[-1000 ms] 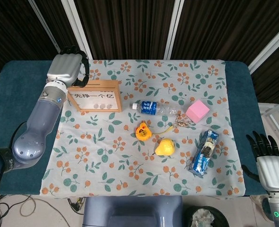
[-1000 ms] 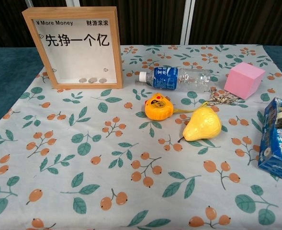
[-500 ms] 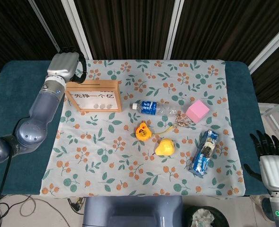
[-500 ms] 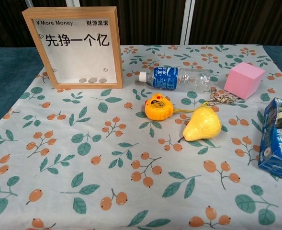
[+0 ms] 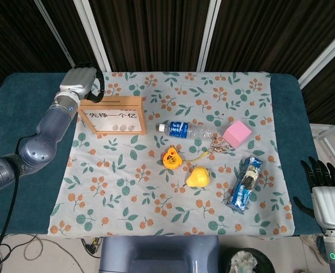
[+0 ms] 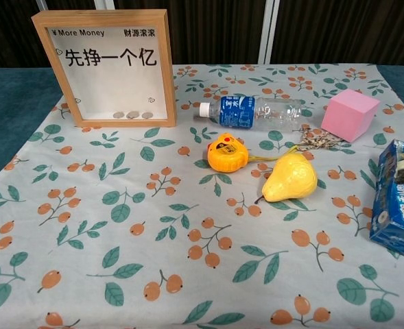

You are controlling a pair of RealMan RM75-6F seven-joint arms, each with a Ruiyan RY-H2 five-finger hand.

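Left robot hand [image 5: 79, 81] curled behind wooden frame [image 5: 112, 114], raised clear of top corner at 10 o'clock, grip uncertain. Probably rigid, light, glass-fronted: best held by side rails.

A table [image 5: 19, 91] with a dark teal top carries a leaf-and-berry printed cloth [image 5: 139, 187] across its middle. On the cloth: a wooden frame box [image 5: 112, 115] at upper left, a water bottle [image 5: 187, 131], pink cube [image 5: 237, 133], orange tape measure [image 5: 172, 158], yellow pear [image 5: 198, 177], and blue cookie pack [image 5: 245, 183] at lower right.

Left hand [image 5: 79, 81] raised at far left, fingers curled downward. Right hand [image 5: 326, 196] low at right, fingers spread.
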